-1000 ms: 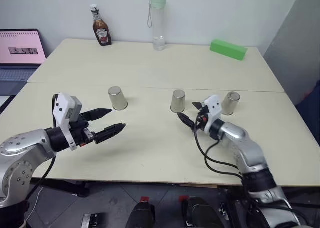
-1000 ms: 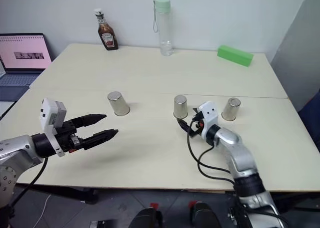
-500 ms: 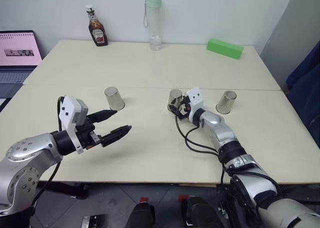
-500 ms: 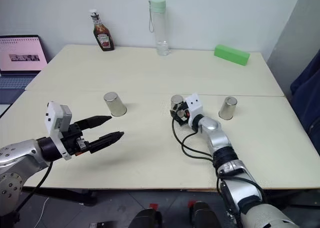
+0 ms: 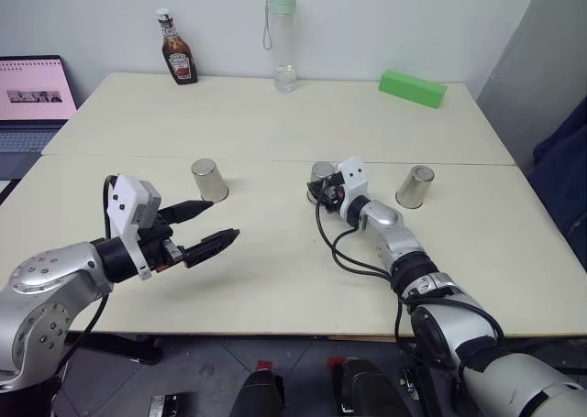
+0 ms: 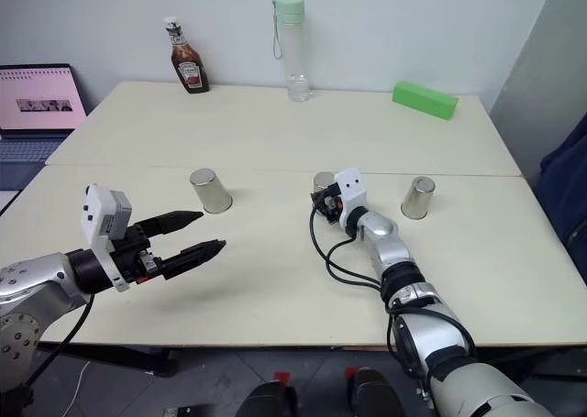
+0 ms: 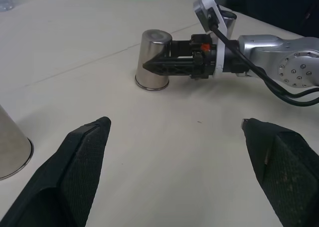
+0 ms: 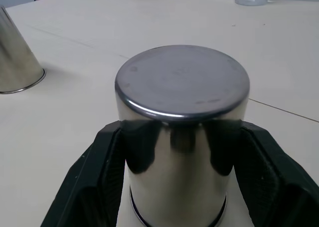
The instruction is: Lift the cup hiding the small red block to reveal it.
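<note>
Three identical silver cups stand upside down in a row on the beige table [image 5: 275, 270]: a left cup [image 5: 210, 180], a middle cup [image 5: 321, 171] and a right cup [image 5: 415, 187]. My right gripper [image 5: 317, 189] reaches level to the middle cup and is shut on it. In the right wrist view its black fingers [image 8: 107, 157] press both sides of that cup [image 8: 182, 102], which rests on the table. My left gripper [image 5: 223, 219] hangs open over the near left of the table, holding nothing. The small red block is hidden.
Along the far edge stand a ketchup bottle [image 5: 174, 58], a clear water bottle with a green cap [image 5: 282, 41] and a long green block [image 5: 413, 88]. A laptop [image 5: 32, 92] sits off the table's left side. A seam [image 5: 275, 159] crosses the table behind the cups.
My right arm stretched forward and left to the middle cup, and its fingers closed around it. The left gripper kept its place. The camera shifted a little.
</note>
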`<action>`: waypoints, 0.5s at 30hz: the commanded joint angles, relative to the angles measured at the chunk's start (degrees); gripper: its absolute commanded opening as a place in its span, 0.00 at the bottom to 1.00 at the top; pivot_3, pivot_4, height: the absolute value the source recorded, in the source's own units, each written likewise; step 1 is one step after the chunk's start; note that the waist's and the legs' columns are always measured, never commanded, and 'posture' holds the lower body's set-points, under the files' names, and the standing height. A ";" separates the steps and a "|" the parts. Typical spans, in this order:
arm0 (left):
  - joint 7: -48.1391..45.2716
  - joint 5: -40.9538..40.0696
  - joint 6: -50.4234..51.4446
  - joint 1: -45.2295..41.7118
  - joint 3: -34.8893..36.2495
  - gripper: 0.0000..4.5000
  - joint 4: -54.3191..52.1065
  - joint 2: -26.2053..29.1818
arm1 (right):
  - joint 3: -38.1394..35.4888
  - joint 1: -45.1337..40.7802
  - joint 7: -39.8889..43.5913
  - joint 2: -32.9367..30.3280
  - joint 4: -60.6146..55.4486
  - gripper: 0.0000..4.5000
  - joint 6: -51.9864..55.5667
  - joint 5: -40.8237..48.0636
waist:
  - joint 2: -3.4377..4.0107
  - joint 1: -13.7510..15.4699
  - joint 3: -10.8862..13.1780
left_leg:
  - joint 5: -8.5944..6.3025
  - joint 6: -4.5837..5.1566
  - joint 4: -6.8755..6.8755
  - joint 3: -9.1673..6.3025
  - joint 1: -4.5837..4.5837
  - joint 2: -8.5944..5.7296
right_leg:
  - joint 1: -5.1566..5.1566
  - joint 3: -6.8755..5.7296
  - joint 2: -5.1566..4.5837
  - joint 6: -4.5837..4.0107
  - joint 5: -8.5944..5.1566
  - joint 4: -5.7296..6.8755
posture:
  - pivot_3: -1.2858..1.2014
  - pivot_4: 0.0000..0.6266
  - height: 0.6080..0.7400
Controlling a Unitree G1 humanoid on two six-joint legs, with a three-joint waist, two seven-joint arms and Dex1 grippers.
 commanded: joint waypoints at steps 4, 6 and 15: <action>0.37 -0.23 -1.12 0.02 0.40 1.00 -1.54 0.55 | -1.86 0.94 -1.08 -0.76 -14.70 0.60 3.06 1.17 | 0.04 -0.02 0.02 | 0.00 0.00 -0.01 -0.01 -0.03 0.00 | -0.02 0.00 0.00 0.00 0.00 -0.01 | 0.52 0.24 1.00; 0.62 -0.40 -1.00 0.41 0.57 1.00 -1.91 0.39 | -2.44 3.53 -2.28 -1.53 -23.96 0.60 7.21 1.72 | 0.07 -0.01 0.04 | 0.00 0.00 -0.01 -0.05 -0.06 -0.01 | -0.03 -0.03 -0.02 0.00 0.00 -0.01 | 0.52 0.24 1.00; 0.16 -0.56 -1.09 0.29 -0.60 1.00 -1.22 0.36 | -3.92 11.12 -9.67 -3.75 -42.69 0.60 22.98 0.96 | 0.07 0.44 0.04 | 0.00 -0.01 -0.03 -0.11 -0.05 -0.02 | -0.01 -0.11 -0.07 -0.08 -0.07 -0.02 | 0.52 0.24 1.00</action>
